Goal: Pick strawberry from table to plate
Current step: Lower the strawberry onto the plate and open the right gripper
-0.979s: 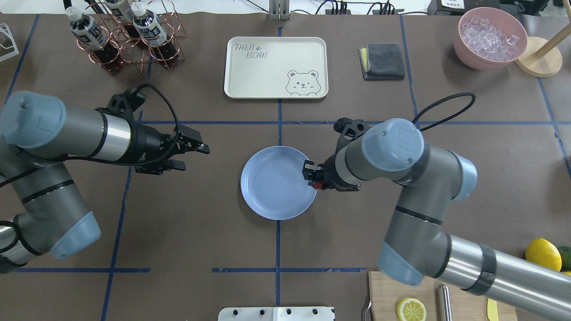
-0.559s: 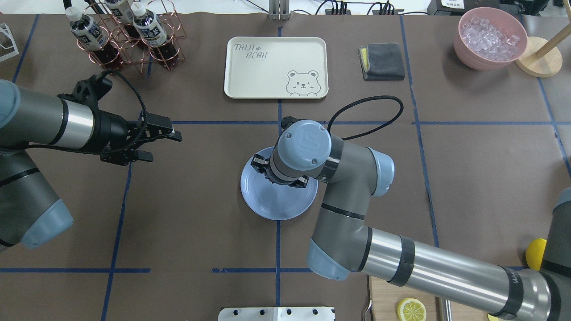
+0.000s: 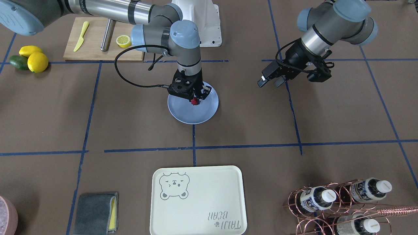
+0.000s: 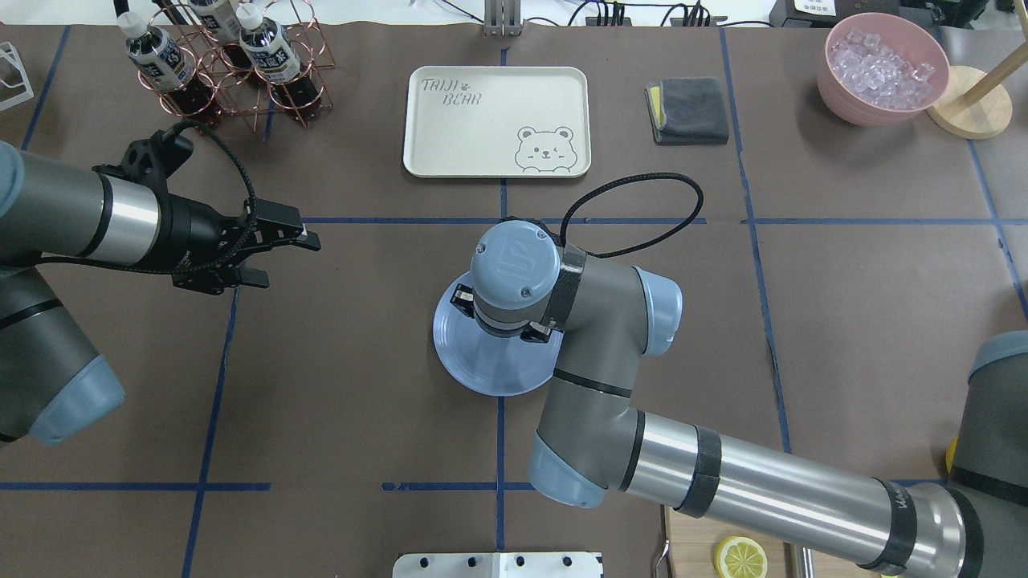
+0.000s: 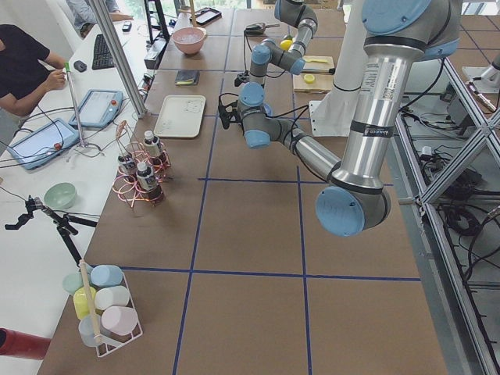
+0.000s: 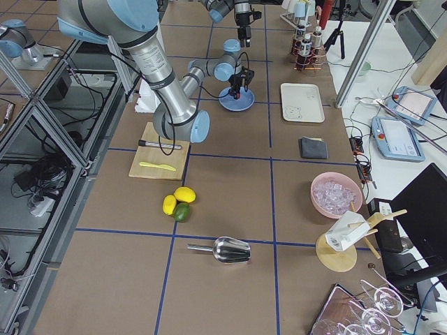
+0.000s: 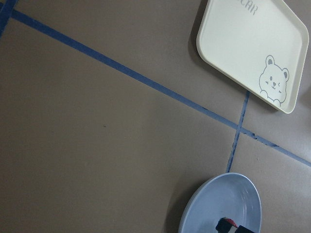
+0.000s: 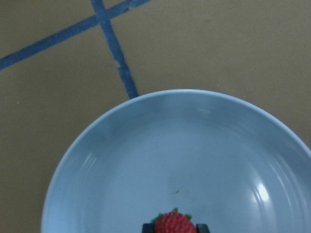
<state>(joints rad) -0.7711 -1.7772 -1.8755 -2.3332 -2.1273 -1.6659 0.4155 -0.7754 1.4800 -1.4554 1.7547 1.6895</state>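
The light-blue plate point(image 4: 491, 368) lies mid-table on the brown table point(image 4: 361, 401). My right gripper point(image 3: 195, 100) points down over the plate's middle, shut on the small red strawberry point(image 3: 194, 102), which hangs just above the plate's floor. The right wrist view shows the strawberry point(image 8: 174, 223) pinched between two dark fingertips over the plate point(image 8: 146, 165). In the overhead view the right wrist hides the berry. My left gripper point(image 4: 283, 258) hovers open and empty well to the left of the plate. Its camera catches the plate point(image 7: 209, 208) and the strawberry point(image 7: 227, 223) at the bottom edge.
A cream bear tray point(image 4: 496, 120) sits beyond the plate. Also at the back are a copper bottle rack point(image 4: 233, 64), a grey cloth point(image 4: 688, 110) and a pink bowl of ice point(image 4: 882, 68). A cutting board point(image 3: 98, 39) and lemons point(image 3: 34, 58) lie near the right arm's base.
My right gripper has carried the strawberry from the plate's right rim to over its middle, now pointing down. My left arm has drawn back to the left.
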